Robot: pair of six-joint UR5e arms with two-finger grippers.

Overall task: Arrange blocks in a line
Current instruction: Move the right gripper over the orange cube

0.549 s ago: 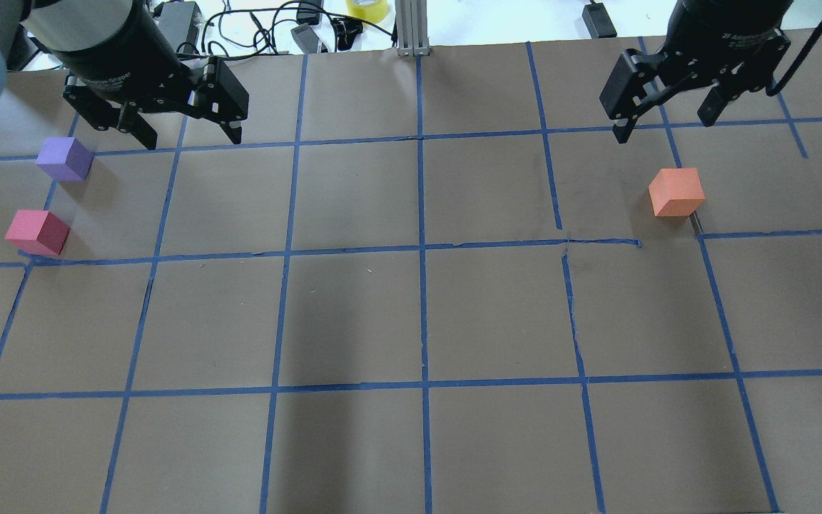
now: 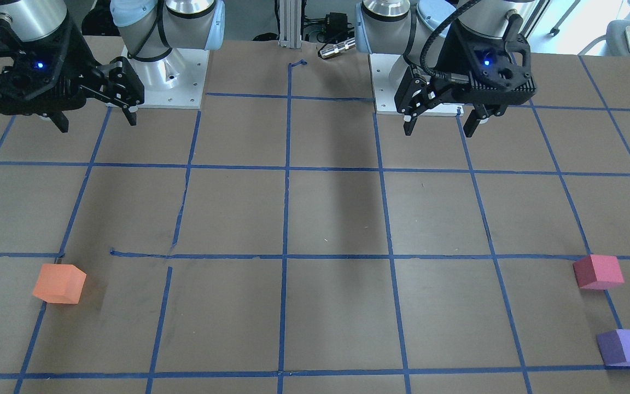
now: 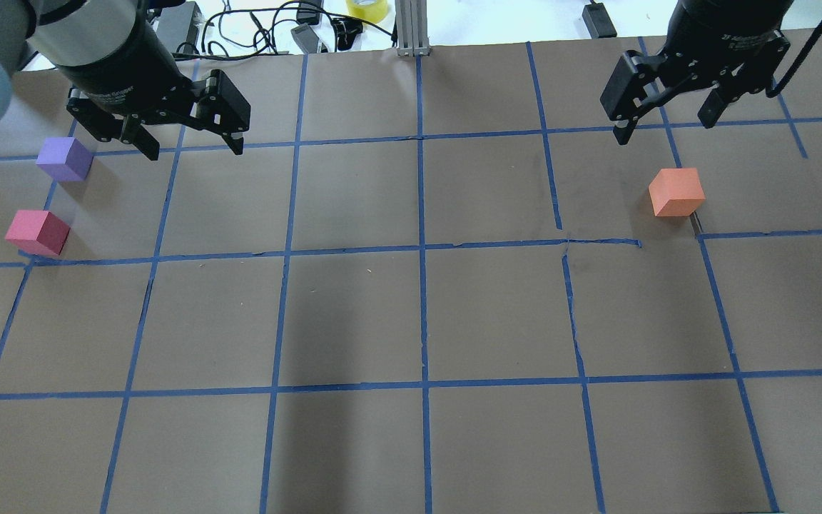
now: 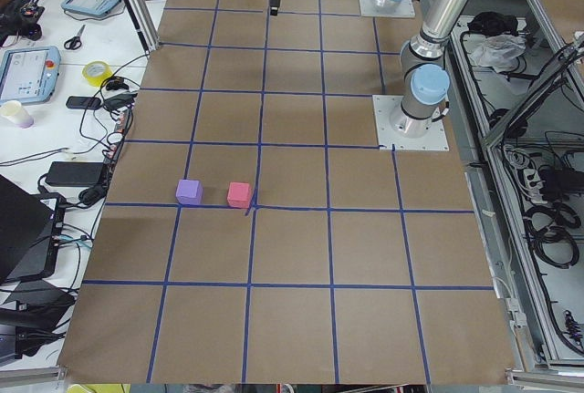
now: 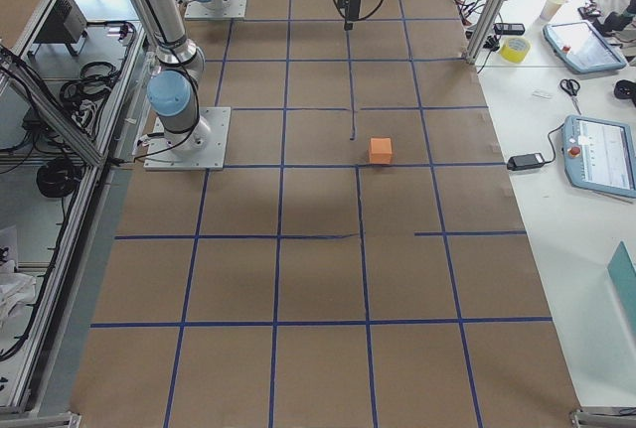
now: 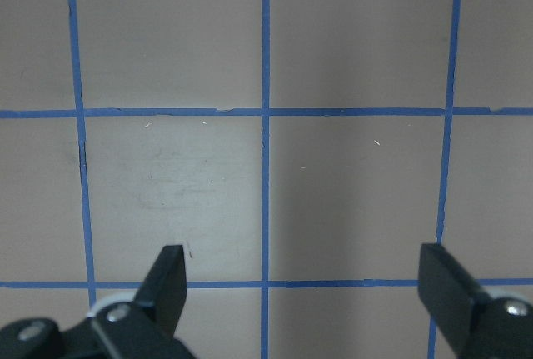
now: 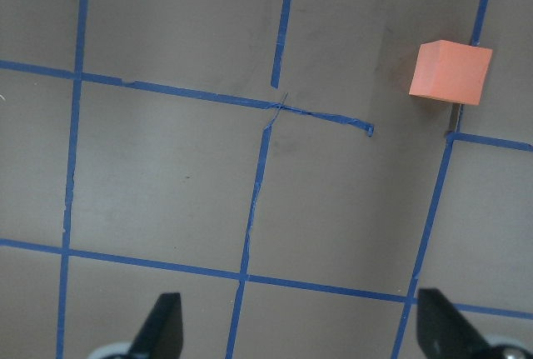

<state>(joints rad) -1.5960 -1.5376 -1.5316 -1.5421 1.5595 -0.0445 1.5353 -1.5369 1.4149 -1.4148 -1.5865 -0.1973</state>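
Three small cubes lie on the brown gridded table. The purple block [image 3: 63, 158] [image 2: 625, 347] and the pinkish red block [image 3: 37, 233] [image 2: 598, 272] sit close together at the far left edge. The orange block [image 3: 676, 191] [image 2: 59, 283] [image 7: 450, 72] sits alone on the right. My left gripper [image 3: 193, 146] [image 2: 438, 130] [image 6: 304, 284] is open and empty, hovering to the right of the purple block. My right gripper [image 3: 664, 127] [image 2: 97, 123] [image 7: 300, 326] is open and empty, hovering just behind the orange block.
Blue tape lines [image 3: 422, 250] divide the table into squares. An aluminium post [image 3: 411, 28], cables and a yellow tape roll [image 3: 367, 7] lie along the far edge. The arm bases [image 2: 164, 82] stand on the robot's side.
My left gripper has shifted slightly toward the table's near side and looks a little lower. The right gripper and all three blocks have not moved.
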